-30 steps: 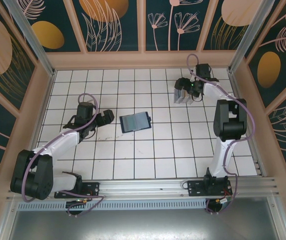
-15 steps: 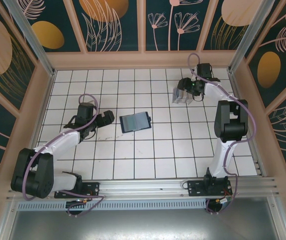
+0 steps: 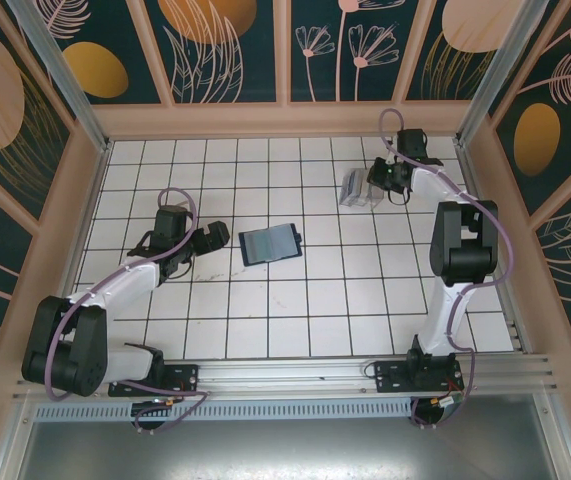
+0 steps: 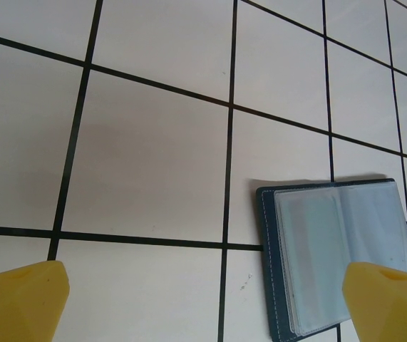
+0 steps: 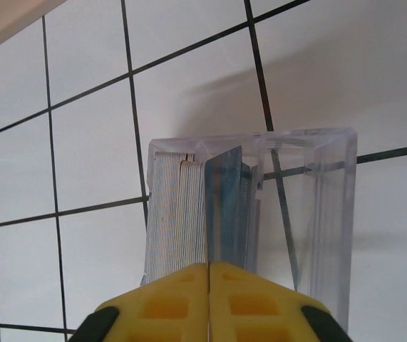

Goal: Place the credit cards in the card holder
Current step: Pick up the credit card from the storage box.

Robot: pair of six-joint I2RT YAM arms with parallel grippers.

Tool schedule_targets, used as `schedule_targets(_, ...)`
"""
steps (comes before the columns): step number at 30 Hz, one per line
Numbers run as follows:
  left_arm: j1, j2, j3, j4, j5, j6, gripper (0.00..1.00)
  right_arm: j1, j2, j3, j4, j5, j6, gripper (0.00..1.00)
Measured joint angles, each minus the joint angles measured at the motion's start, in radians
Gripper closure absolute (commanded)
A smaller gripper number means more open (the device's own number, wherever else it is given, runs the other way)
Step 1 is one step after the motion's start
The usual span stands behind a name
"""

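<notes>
worktop (image 4: 153, 164): white tiles, black grid lines. card holder (image 4: 338, 256), ahead of left hand (image 4: 203, 292): navy cover, pale grey-blue lining. credit cards (image 5: 178, 214), just beyond right hand (image 5: 209, 303): silver-grey, one blue. rack (image 5: 317, 214): clear. fingers (image 5: 167, 310): yellow.

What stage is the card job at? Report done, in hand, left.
Done: the dark navy bifold card holder lies open on the tiled table, pockets apparently empty. In hand: the right hand is shut, seemingly pinching a blue-grey plastic card standing in the clear plastic rack. The left hand sits open beside the holder. Left: every card, the grey stack included, must go into the holder.
</notes>
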Motion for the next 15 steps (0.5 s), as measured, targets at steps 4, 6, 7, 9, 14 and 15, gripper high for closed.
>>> schedule_targets(4,0.000,0.000,0.000,0.000,0.004,-0.004,0.01,0.000,-0.008,0.000,0.000,0.008,-0.003,0.98)
schedule_targets(6,0.000,0.000,0.000,0.000,0.006,-0.005,0.01,0.000,-0.014,0.000,0.000,0.012,-0.003,1.00)
schedule_targets(7,0.000,0.000,0.000,0.000,0.008,-0.007,0.01,0.000,-0.019,-0.001,0.000,0.015,-0.003,1.00)
schedule_targets(9,0.000,0.000,0.000,0.000,0.009,-0.009,0.01,0.000,-0.027,-0.002,0.000,0.027,-0.003,1.00)
schedule_targets(14,0.000,0.000,0.000,0.007,0.030,-0.023,0.01,0.001,-0.081,-0.041,0.001,0.100,-0.002,1.00)
schedule_targets(15,0.000,0.000,-0.001,0.016,0.041,-0.028,0.01,0.001,-0.098,-0.059,0.002,0.117,-0.002,1.00)
